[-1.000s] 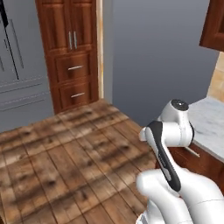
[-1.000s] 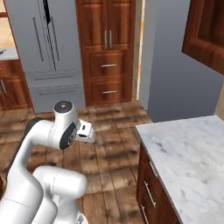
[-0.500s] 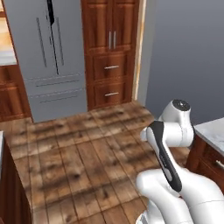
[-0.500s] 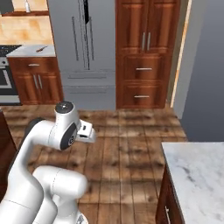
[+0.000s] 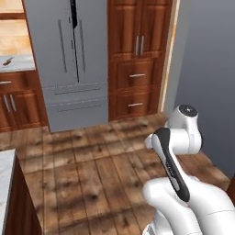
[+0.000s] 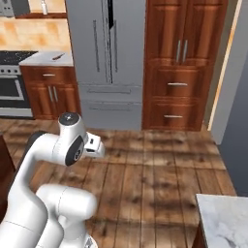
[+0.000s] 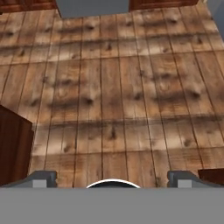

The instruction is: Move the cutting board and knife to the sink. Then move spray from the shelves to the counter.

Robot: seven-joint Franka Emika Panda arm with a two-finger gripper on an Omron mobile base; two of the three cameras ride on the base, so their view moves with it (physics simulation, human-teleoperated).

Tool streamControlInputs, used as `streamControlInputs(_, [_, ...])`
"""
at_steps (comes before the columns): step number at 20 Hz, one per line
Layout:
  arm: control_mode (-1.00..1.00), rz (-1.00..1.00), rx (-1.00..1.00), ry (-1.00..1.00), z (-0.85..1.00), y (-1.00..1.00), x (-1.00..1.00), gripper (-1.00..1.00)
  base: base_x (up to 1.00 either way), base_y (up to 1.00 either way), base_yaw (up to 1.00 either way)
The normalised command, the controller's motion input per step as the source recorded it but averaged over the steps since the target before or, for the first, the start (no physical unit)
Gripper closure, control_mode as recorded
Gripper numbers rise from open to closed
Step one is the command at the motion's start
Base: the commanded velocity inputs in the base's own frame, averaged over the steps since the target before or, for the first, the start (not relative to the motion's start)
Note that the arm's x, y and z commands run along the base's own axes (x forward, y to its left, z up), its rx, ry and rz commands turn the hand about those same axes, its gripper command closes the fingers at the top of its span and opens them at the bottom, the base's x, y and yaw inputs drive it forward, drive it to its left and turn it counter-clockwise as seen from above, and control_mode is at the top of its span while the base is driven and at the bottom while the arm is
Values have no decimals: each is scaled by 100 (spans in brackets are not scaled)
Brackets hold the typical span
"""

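Knife (image 6: 57, 56) lies on far counter (image 6: 46, 60), well apart from open pincer (image 7: 112, 177).

1. The counter (image 6: 48, 59) ran beside the stove along the far wall, and a small dark thing, perhaps the knife (image 6: 57, 56), lay on it.
2. A nearer marble counter corner (image 6: 225, 226) carried nothing visible.

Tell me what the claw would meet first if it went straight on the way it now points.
Most likely the wooden floor. In the hand view the open claw looks down at bare planks, with nothing between its fingertips and the boards. A dark cabinet side sits off to one edge, seemingly outside that line, though depth is uncertain.
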Motion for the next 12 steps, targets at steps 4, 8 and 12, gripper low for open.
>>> streamControlInputs(4, [100, 0, 0, 0, 0, 0, 0, -100, 77, 3, 14])
streamControlInputs(8, [100, 0, 0, 0, 0, 0, 0, -100, 78, 4, 16])
streamControlInputs(12, [100, 0, 0, 0, 0, 0, 0, -100, 77, 5, 22])
